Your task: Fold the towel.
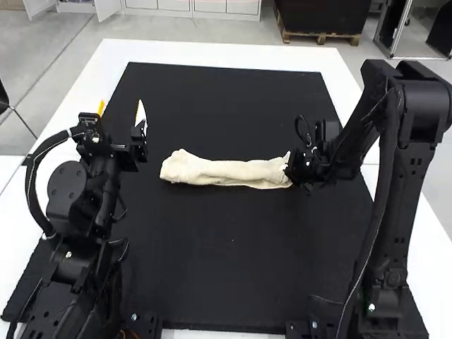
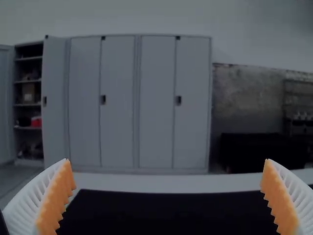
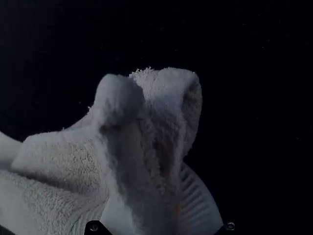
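the towel was pale cream, with a nubby, looped pile and a soft, frayed-looking edge. it lay as a long narrow strip from left to right across the middle of the black mat, its left end rounded and lumpy, its right end bunched into the right gripper. that gripper was closed on the cloth there, its white ribbed finger pressed up against the folds.

the left gripper stood over the left part of the mat, well apart from the towel, wide and holding nothing. its orange pads were cut in blunt teeth and backed with white ribs.

the mat was flat, dark and matte, with the smooth white table showing along its far side. beyond, in the left wrist view, stood tall grey cabinets with flat doors and small dark handles, one door swung open on loaded shelves, and a rough, blotchy patch of wall to their right.

the high view gave the towel's whole length; the right wrist view brought out a stubby rounded fold, a curled flap beside it and deep creases.
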{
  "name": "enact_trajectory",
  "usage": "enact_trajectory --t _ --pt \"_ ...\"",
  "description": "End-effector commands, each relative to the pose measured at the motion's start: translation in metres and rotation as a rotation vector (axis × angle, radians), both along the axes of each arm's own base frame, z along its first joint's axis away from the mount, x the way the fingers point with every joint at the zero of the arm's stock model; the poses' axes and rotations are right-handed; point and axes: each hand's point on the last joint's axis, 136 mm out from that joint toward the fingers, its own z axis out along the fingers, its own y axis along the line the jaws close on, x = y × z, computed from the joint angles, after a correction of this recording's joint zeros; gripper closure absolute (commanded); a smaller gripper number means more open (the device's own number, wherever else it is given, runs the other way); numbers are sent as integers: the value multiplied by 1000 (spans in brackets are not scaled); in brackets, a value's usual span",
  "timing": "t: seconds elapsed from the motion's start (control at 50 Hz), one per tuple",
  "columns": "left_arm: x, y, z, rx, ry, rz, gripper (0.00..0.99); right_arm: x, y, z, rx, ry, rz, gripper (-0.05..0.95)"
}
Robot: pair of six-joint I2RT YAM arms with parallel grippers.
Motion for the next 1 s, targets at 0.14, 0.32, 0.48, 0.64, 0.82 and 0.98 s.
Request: enact_trajectory --t 0.14,0.32,0.48,0.64,0.82,0.98 --pt "-4 -2 8 -9 -41 -13 82 11 -72 12 -62 -40 -125 915" --pt "-4 -1 9 -10 -42 -10 82 18 -107 39 -73 -90 -183 915" --pt "-5 -1 10 -9 -44 -12 82 22 -129 64 -86 -133 -215 916" --pt "-5 -1 10 -9 -44 -13 82 21 -137 77 -95 -153 -224 916" --pt "-4 -2 8 -8 -41 -14 82 20 -137 77 -104 -154 -218 916" --pt "-3 -3 6 -7 -32 -19 82 20 -133 77 -101 -152 -210 916"
